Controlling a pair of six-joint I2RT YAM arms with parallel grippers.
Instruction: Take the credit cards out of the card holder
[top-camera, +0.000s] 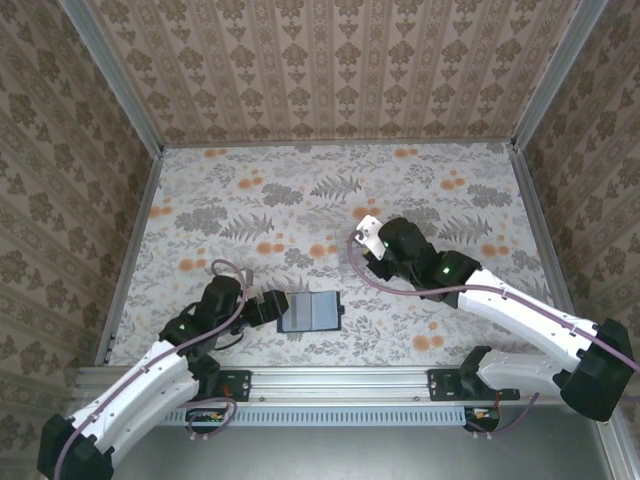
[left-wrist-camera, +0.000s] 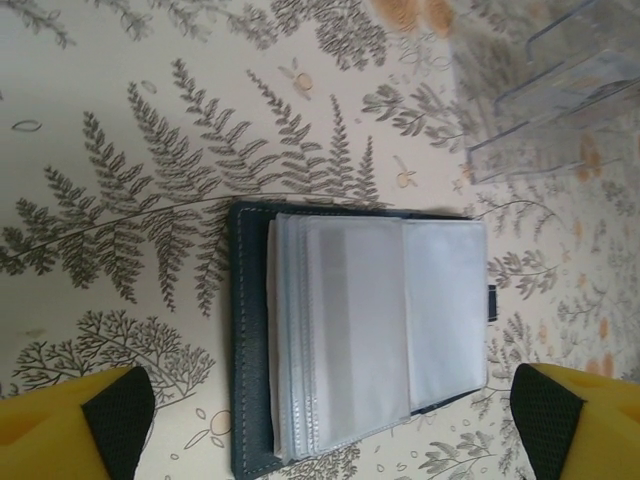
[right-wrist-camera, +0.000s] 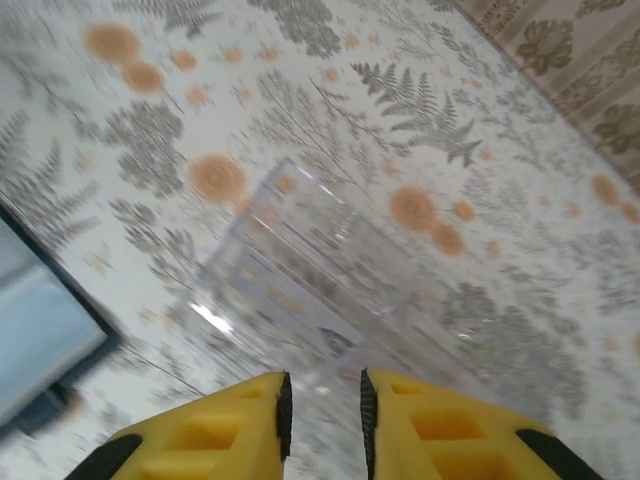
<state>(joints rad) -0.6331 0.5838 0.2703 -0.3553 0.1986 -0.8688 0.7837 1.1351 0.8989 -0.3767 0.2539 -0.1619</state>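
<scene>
While card holder (left-wrist-camera: 360, 320) lies open, left claw (left-wrist-camera: 332, 420) released around it, right claw's (right-wrist-camera: 322, 400) grip unclear.

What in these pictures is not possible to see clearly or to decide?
- Left wrist view: whether the card holder has anything inside; its cloudy, overlapping sleeves hide the contents.
- Right wrist view: whether the right gripper pinches anything; the gap is narrow and the picture is blurred.
- Clear tray: its contents are lost to blur in the right wrist view, and the upper right edge cuts it off in the left wrist view.
</scene>
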